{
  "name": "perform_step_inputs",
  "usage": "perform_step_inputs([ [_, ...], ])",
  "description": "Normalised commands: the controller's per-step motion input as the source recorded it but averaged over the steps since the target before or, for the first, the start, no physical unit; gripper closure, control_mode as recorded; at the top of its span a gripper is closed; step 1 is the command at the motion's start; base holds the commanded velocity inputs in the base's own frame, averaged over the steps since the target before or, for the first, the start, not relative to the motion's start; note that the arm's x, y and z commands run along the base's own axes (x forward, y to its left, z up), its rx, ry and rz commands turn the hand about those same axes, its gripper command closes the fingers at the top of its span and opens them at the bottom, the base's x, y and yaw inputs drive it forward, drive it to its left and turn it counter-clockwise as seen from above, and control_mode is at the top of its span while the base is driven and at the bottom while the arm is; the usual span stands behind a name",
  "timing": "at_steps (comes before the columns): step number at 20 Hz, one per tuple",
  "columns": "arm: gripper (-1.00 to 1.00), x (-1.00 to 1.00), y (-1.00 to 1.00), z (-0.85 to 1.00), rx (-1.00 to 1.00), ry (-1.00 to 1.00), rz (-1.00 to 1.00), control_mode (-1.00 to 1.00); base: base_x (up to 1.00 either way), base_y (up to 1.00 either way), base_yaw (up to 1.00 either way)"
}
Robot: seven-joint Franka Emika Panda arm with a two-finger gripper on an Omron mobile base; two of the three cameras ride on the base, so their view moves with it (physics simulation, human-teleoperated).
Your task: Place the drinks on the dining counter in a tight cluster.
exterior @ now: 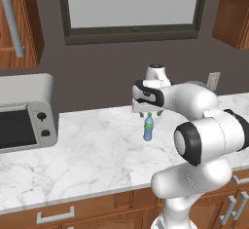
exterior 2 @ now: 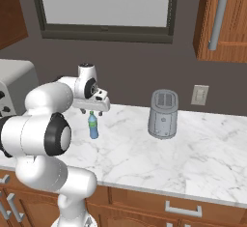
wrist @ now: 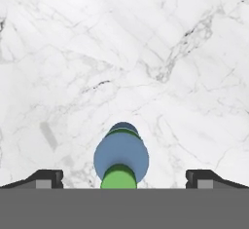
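One small blue water bottle [exterior: 148, 128] with green cap upright on marble wall counter [exterior: 87, 150]. Gripper [wrist: 121, 177] directly above cap, jaws spread wide, holding nothing.

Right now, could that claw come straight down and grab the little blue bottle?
Probably yes. The gripper hangs open directly above the upright blue bottle, fingers spread either side of its green cap, with bare marble counter around it.

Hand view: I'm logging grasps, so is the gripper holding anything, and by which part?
Nothing held. The gripper is open above the upright water bottle, its fingers clear of the cap.
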Motion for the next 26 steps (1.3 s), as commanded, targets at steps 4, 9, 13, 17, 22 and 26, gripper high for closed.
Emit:
perform_step_inputs([
  [4,-1.00,0.00,0.00,-0.01,0.00,0.00,0.00,-1.00,0.00,0.00,0.00],
  [9,-1.00,0.00,0.00,-0.03,0.00,0.00,0.00,-1.00,0.00,0.00,0.00],
  [13,-1.00,0.01,0.00,-0.12,0.00,0.00,0.00,-1.00,0.00,0.00,0.00],
  [17,-1.00,0.00,0.01,-0.08,0.00,0.00,0.00,-1.00,0.00,0.00,0.00],
  [22,-1.00,0.01,0.01,-0.04,0.00,0.00,0.00,-1.00,0.00,0.00,0.00],
  [26,-1.00,0.04,0.00,0.00,0.00,0.00,0.00,-1.00,0.00,0.00,0.00],
])
